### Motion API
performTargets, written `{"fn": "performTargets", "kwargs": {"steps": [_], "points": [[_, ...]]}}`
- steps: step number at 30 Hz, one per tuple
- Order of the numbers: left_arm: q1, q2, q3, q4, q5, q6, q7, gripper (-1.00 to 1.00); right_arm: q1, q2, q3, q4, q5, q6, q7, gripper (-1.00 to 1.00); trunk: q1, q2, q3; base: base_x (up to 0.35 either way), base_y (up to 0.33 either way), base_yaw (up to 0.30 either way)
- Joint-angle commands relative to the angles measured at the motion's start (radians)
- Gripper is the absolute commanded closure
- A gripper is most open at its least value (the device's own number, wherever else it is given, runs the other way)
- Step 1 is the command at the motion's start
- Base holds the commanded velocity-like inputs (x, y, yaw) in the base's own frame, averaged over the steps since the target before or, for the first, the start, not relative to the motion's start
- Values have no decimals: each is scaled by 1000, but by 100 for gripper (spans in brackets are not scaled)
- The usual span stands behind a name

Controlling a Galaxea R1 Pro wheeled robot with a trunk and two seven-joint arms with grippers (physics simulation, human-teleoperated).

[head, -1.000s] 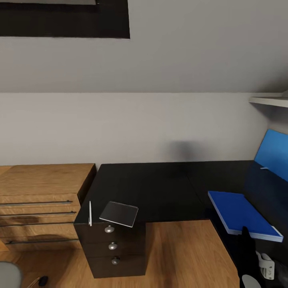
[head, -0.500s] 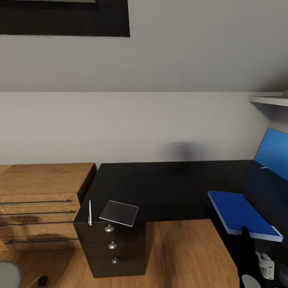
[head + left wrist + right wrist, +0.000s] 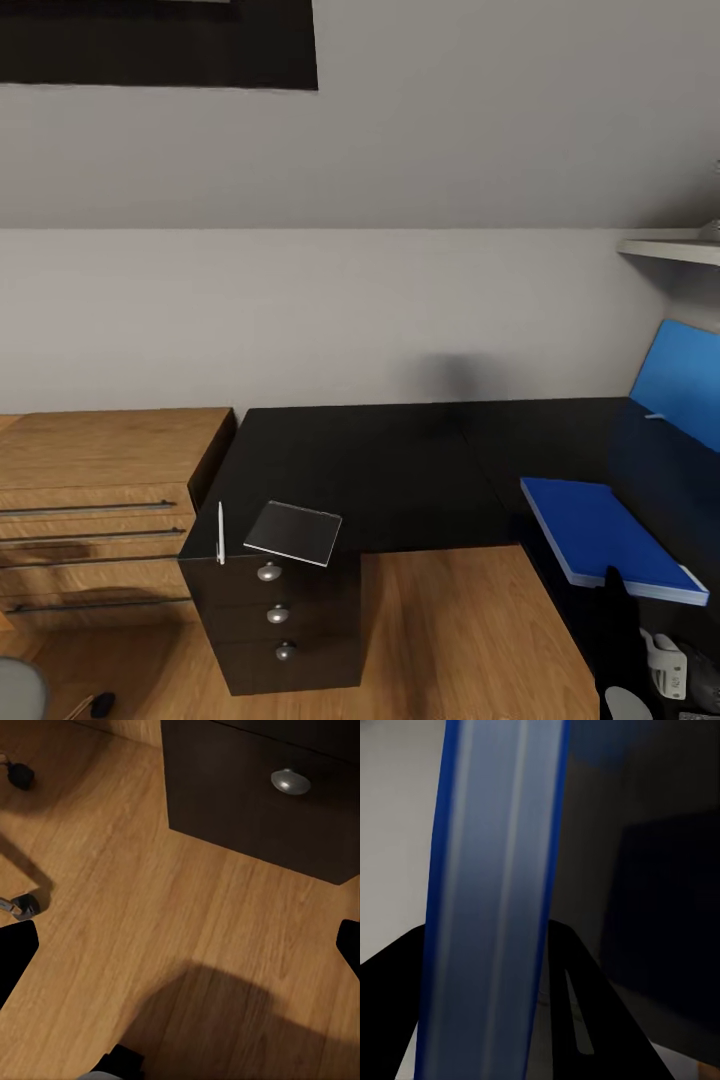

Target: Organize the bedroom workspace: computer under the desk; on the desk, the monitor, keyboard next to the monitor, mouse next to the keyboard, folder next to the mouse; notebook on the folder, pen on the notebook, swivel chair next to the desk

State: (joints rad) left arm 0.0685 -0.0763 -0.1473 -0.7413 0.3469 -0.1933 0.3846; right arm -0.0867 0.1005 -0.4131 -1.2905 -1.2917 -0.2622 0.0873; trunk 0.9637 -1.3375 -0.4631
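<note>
Blue folder (image 3: 608, 539) is held above the black desk (image 3: 400, 470) at four o'clock, clamped edge-on between the right gripper's (image 3: 487, 945) fingers. Notebook (image 3: 294, 532) and pen (image 3: 220, 532) rest at eight o'clock above the drawers (image 3: 280, 625). Left gripper (image 3: 180, 945) hangs spread over floor (image 3: 150, 937).

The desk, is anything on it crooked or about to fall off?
Yes. The notebook lies askew at the front corner of the desk, over the drawers, with one corner poking past the edge. The pen lies beside it, right along the desk's end edge. The folder is held above the other wing.
</note>
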Motion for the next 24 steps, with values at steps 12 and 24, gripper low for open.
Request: {"fn": "performTargets", "kwargs": {"steps": [12,24], "points": [[0,1,-5,-1,10,-6,5,-100,-1,0,0,0,-11,4,8,100,0,-1,-2,0,0,-19],[0,1,-5,-1,10,-5,5,-100,-1,0,-1,-3,-9,4,8,100,0,-1,-2,0,0,0]]}}
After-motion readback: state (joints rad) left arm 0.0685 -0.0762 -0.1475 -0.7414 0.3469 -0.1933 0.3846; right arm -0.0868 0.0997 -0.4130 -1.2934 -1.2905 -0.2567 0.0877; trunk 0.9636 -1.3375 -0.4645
